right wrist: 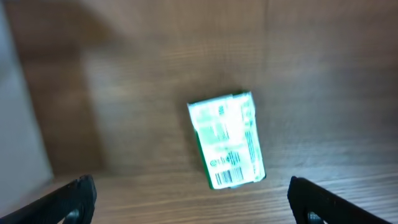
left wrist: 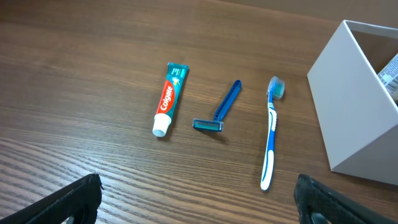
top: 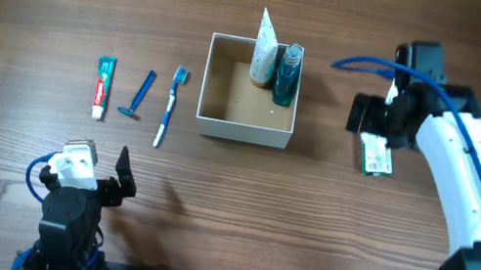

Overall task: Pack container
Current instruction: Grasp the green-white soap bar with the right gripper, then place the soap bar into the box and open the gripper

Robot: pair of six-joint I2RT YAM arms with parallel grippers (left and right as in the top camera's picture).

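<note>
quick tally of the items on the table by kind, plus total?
White square open-top container: 1
Red-white-green toothpaste tube: 1
Blue disposable razor: 1
Blue-and-white toothbrush: 1
White upright tube inside the container: 1
Teal bottle inside the container: 1
Small green-and-white packet: 1
Total: 7

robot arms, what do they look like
The right arm has white link covers, black joints and a blue cable along it. The left arm is mostly black with a white cap and a blue cable too. The left end effector and right end effector have black fingers.
</note>
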